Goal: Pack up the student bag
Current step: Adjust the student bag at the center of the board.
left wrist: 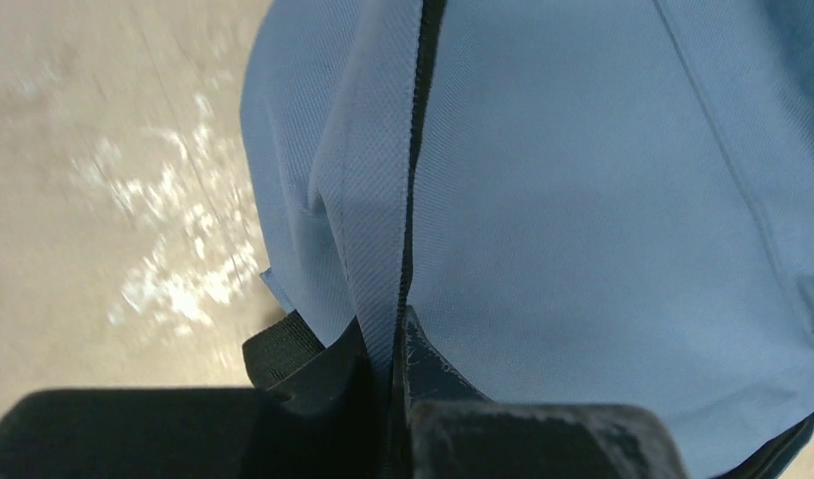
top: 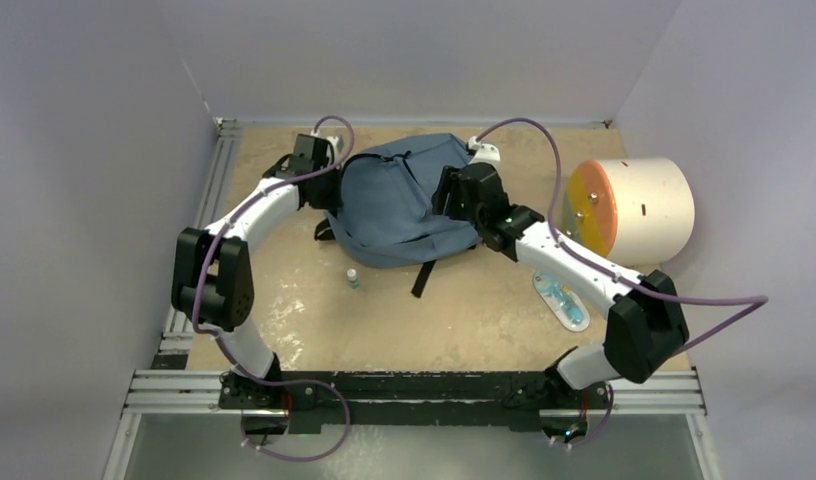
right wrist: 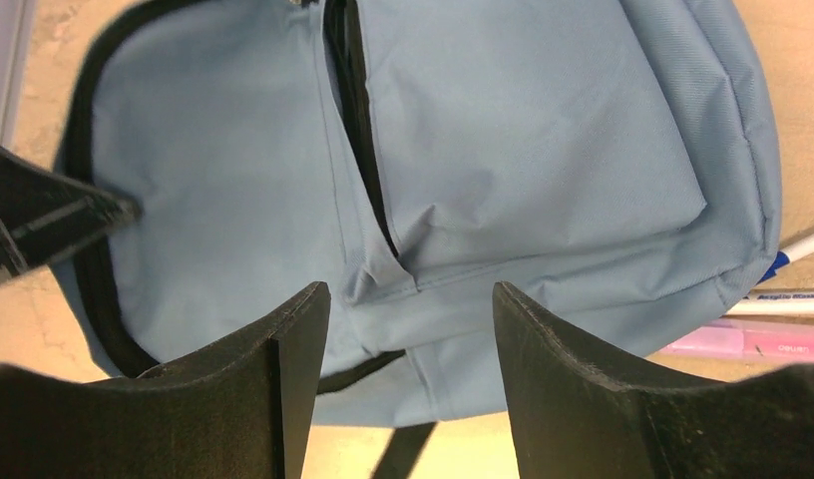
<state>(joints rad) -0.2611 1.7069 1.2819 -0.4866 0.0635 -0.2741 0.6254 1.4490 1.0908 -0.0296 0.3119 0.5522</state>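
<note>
Student bag (top: 394, 200) on worktop (top: 464, 320): I see left jaws clamped on its seam, right jaws spread, empty.

The soft grey-blue fabric backpack (top: 399, 205) lies at the far middle of the desk (top: 464, 320). My left fingers (left wrist: 428, 364) pinch a fold at its left edge, and my right fingers (right wrist: 283, 369) hang spread above its right side. A small clear plastic bottle (top: 352, 279) stands just near of it. A white cylinder with an orange face (top: 639, 205) lies to its right, with a flat clear packet (top: 562, 300) nearer.
</note>
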